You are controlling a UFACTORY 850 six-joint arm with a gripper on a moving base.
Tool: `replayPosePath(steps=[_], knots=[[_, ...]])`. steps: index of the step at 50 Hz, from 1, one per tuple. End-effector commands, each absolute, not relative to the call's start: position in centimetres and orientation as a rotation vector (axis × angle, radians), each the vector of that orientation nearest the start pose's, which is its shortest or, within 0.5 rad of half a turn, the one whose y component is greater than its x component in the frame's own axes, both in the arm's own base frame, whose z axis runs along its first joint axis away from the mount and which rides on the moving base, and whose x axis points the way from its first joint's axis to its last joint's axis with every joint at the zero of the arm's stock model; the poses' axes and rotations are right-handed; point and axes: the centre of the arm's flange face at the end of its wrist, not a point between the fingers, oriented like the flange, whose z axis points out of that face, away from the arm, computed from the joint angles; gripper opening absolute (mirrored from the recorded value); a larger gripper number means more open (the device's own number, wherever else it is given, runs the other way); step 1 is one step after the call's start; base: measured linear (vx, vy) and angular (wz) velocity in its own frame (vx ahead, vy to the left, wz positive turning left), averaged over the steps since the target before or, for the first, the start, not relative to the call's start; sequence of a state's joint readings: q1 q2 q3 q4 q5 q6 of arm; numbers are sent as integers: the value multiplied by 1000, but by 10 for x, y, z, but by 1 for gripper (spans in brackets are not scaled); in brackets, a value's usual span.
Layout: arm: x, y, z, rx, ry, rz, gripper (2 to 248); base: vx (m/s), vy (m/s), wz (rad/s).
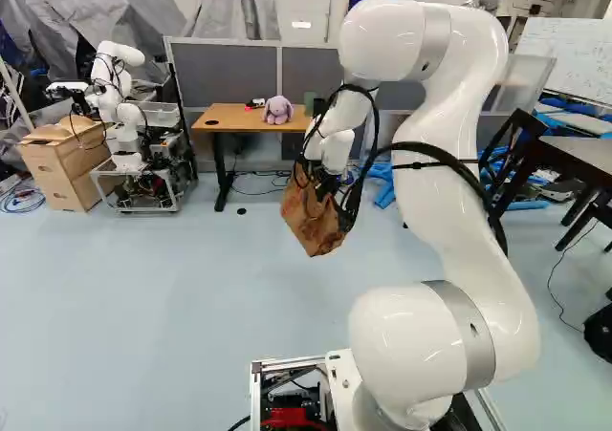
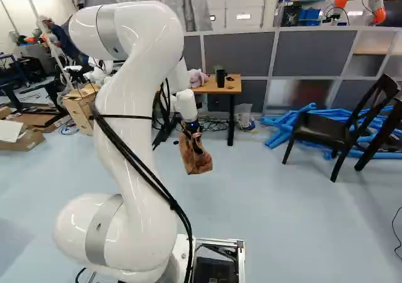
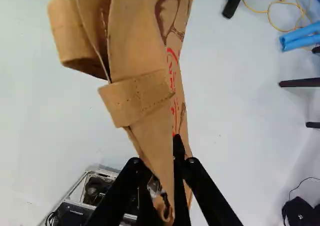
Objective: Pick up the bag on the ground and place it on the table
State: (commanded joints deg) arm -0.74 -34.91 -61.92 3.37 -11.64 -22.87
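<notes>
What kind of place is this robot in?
Probably a robot lab or workshop. Another robot, a white arm, stands on a metal cart, a whiteboard with writing is on one side, and grey partition panels stand behind the wooden table.

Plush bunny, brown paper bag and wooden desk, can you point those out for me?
Plush bunny [image 1: 278, 118]: left base view, its body.
Brown paper bag [image 1: 316, 228]: left base view, lower part of its side.
Wooden desk [image 1: 226, 118]: left base view, bare top beside the bunny.
</notes>
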Motion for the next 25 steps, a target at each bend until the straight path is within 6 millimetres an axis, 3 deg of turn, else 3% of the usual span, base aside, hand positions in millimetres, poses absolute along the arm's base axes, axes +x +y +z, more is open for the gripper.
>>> replayPosePath(steps=[25], knots=[[596,-1,318,-3078,-399,-364,25,0,0,0]])
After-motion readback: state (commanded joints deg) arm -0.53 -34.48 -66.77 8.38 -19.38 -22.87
